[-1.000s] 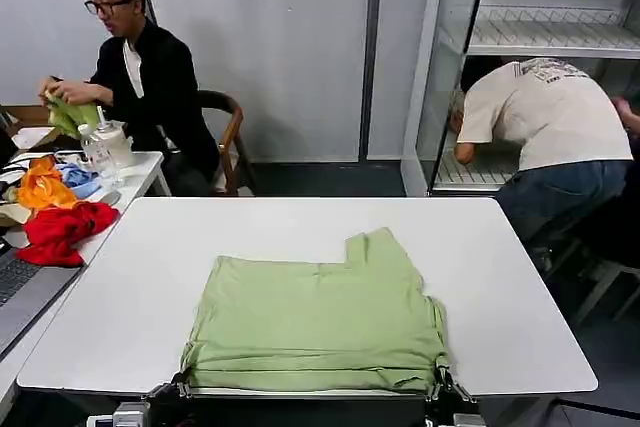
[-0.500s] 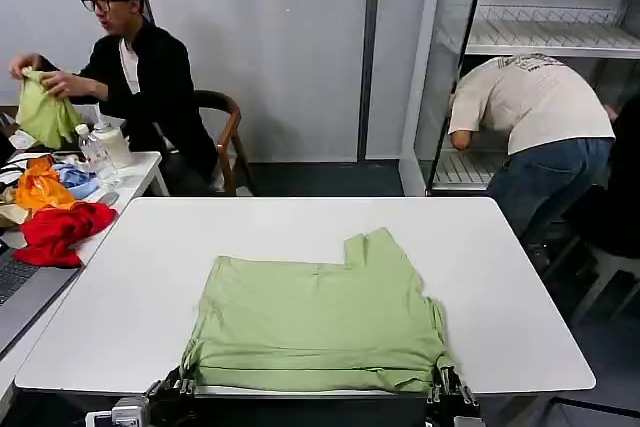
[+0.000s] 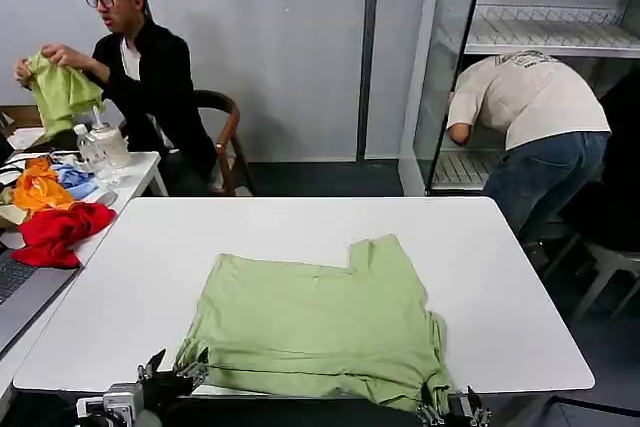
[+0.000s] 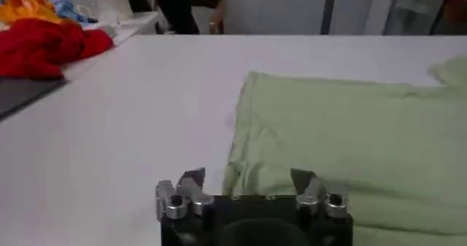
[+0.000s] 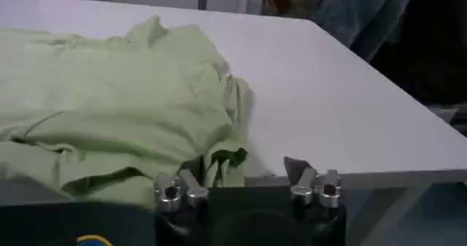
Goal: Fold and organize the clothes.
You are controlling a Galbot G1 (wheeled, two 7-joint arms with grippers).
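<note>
Jaws spread and holding nothing, the left gripper and right gripper sit at the near edge of the white table, at seven and five o'clock, each just shy of the folded shirt's hem; the wrist views show the left gripper and right gripper with fingers apart. Half a second ago both were tucked against that hem; they have since drawn back and the near hem has slumped over the table edge. A light green shirt lies flat at the table's near centre, its long axis running nine to three, one sleeve pointing to twelve. Farther off at ten o'clock, a side table carries red cloth and orange cloth, and a seated person holds up a second green shirt, higher than before.
</note>
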